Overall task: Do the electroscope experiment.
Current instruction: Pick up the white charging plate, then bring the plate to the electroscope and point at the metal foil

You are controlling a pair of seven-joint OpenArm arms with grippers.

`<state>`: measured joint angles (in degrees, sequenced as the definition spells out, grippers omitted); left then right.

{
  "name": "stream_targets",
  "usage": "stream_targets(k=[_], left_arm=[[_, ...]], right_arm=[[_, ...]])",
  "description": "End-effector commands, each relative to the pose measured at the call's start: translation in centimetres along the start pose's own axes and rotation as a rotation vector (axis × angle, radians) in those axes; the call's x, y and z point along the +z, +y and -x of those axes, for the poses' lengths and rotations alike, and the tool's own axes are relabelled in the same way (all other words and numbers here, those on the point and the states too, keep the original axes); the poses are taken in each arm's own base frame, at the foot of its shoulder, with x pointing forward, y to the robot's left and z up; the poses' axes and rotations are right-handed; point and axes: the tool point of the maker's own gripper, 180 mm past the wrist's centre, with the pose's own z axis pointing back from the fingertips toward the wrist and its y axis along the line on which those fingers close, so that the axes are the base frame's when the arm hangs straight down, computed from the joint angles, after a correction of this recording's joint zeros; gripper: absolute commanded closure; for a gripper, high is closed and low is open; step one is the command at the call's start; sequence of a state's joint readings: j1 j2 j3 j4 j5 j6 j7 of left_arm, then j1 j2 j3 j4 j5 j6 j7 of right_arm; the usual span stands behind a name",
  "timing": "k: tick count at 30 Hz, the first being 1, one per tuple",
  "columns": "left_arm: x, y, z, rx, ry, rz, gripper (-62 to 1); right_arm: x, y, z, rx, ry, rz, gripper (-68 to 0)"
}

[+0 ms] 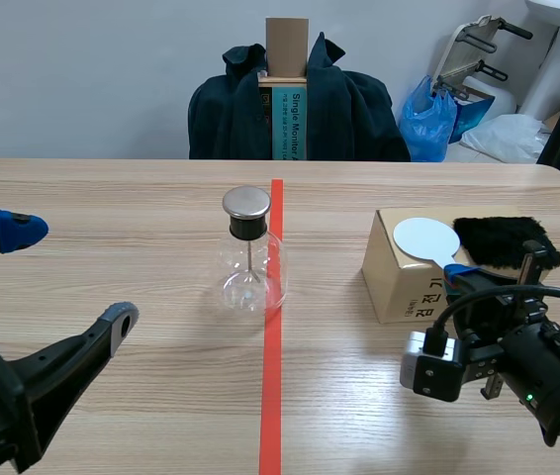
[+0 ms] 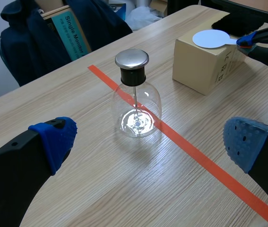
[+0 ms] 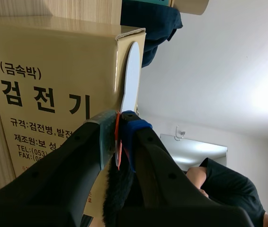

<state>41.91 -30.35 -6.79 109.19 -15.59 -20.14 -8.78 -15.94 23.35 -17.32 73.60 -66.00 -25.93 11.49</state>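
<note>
1. At far left, spread wide and gripping nothing: left gripper (image 1: 72,273), well apart from the electroscope (image 1: 250,255).
2. Dead centre, upright on the tape line, metal cap (image 1: 246,203) untouched; behind it, on a teal carton (image 1: 294,124), "Single Monitor".
3. Right of centre, cardboard box (image 1: 399,287), printed "(금속박) 검전기".
4. Far right, right gripper (image 1: 461,277) pinched shut on the white paddle (image 1: 426,238), disc flat on the box top, black fur (image 1: 503,240) just beside. Looks like the pickup step; next, probably lift, rub on fur, carry to the cap.
</note>
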Motion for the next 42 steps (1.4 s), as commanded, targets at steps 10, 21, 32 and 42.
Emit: stream_targets(k=[10,21,32,42], left_arm=[[-0.1,0.0,-1.1,-0.003,-0.035,0.004,-62.3],[0.0,-0.1,0.3,-0.037,0.055,0.041,-47.1],[-0.1,1.8,0.7,-0.104,0.102,0.168,-1.9],[-2.5,7.4,3.2,-0.062,0.027,0.135,-3.0]], right_arm=[[0.6,-5.2,2.5,0.105,0.011,0.218,-0.7],[4.0,-21.3,8.3,0.191,0.071,0.645,-0.7],[13.5,-38.3,9.6,0.261,0.114,1.132,-0.7],[17.7,-42.1,8.5,0.297,0.106,1.283,-0.7]])
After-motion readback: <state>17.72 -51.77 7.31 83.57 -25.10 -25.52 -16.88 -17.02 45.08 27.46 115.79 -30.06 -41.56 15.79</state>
